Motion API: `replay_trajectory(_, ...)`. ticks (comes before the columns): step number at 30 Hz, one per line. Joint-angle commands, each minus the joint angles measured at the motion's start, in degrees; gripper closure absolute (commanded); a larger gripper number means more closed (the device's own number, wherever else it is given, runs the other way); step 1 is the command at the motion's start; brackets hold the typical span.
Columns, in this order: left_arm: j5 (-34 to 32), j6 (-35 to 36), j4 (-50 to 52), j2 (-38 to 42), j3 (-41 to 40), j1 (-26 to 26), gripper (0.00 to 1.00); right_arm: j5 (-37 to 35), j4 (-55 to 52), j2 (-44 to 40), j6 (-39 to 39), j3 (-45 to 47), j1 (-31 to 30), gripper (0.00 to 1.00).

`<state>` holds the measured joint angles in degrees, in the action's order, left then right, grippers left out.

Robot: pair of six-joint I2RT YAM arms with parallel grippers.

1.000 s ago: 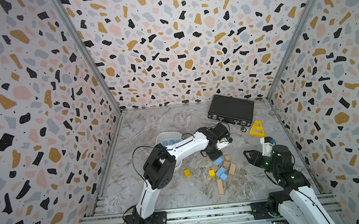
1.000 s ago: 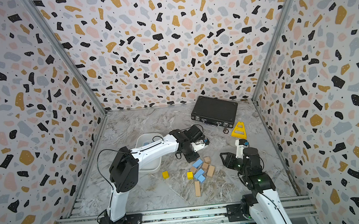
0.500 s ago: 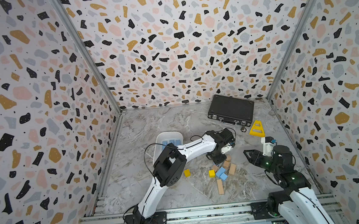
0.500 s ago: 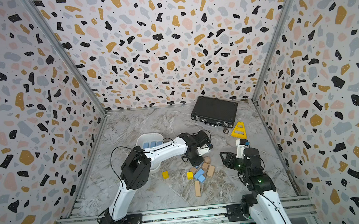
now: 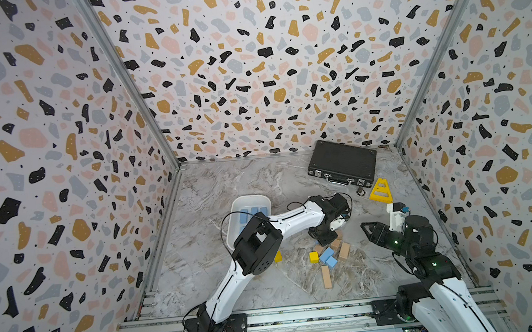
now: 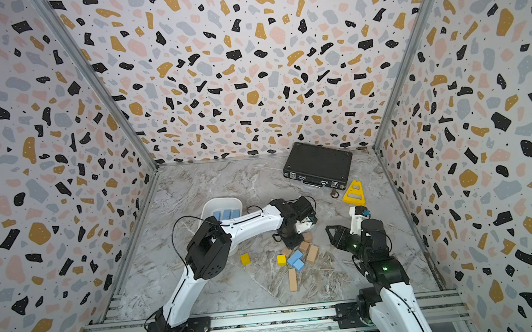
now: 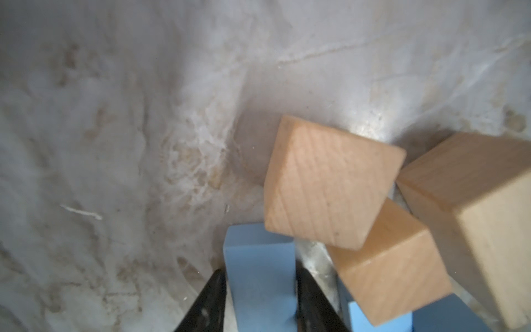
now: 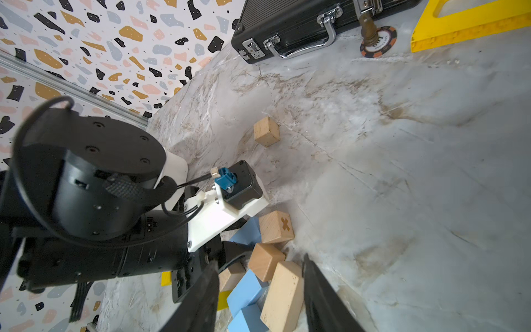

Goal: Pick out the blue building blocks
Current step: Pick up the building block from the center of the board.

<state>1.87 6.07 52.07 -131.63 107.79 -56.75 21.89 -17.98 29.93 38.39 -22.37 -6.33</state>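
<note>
Two pincers, one grip.
The left gripper clamps a blue block; the right gripper hangs parted, empty.

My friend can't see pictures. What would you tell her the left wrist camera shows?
A light blue rectangular block sits pinched between the two black fingers of the left gripper. Three tan wooden blocks crowd close beside it, partly hiding another blue block, on a grey marbled tabletop.

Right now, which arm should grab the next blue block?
Left. Its jaws flank a blue block in the pile, and the white bin sits nearer that arm. The right jaws hang open, off the pile.
</note>
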Motion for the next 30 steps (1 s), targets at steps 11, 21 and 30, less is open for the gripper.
replay_trajectory(11,0.34,-1.22,1.89,-2.18,2.35,-0.29,0.7,0.53,-1.01,-1.13,-0.69,-0.35,0.15,0.5)
replay_trajectory(21,0.51,-1.51,2.0,-3.15,2.26,-0.29,0.68,0.44,-1.0,-1.11,-0.69,-0.35,0.1,0.5)
replay_trajectory(30,0.06,-0.74,3.22,1.02,2.1,0.79,0.76,0.91,-1.76,-0.97,-1.29,-1.47,0.16,0.5)
